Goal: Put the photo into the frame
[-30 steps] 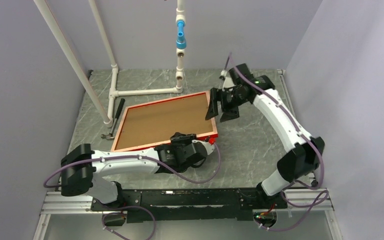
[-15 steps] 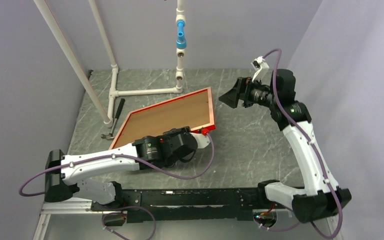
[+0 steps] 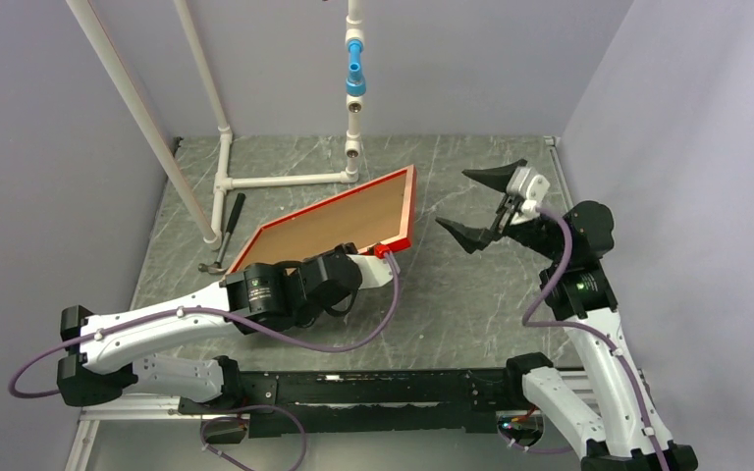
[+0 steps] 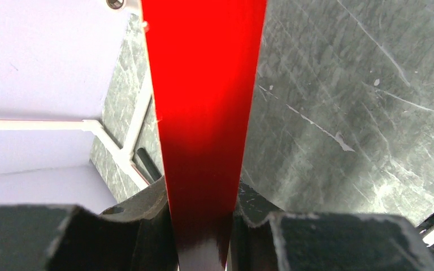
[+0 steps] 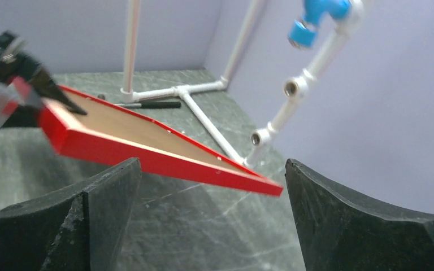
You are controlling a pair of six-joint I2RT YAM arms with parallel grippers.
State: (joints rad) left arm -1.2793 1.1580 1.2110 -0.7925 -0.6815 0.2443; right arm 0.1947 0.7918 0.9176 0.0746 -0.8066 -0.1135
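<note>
The frame (image 3: 407, 206) is red-edged and holds a brown backing board (image 3: 324, 228) face up. It tilts, its right side raised off the table. My left gripper (image 3: 385, 250) is shut on the frame's near right corner; in the left wrist view the red edge (image 4: 203, 101) runs up from between the fingers (image 4: 203, 240). My right gripper (image 3: 457, 199) is open and empty, in the air to the right of the frame and apart from it. In the right wrist view the frame (image 5: 147, 152) shows beyond the spread fingers (image 5: 212, 169). The photo is not in view.
A white pipe stand (image 3: 285, 180) with a blue fitting (image 3: 355, 78) stands at the back of the grey marbled table (image 3: 491, 285). A black-handled tool (image 3: 226, 226) lies left of the frame. Purple walls close in on three sides.
The right gripper left the frame's right edge, pulled back to the right and rose, open. The left gripper lifted the frame's right side and drew it left, so it tilts.
</note>
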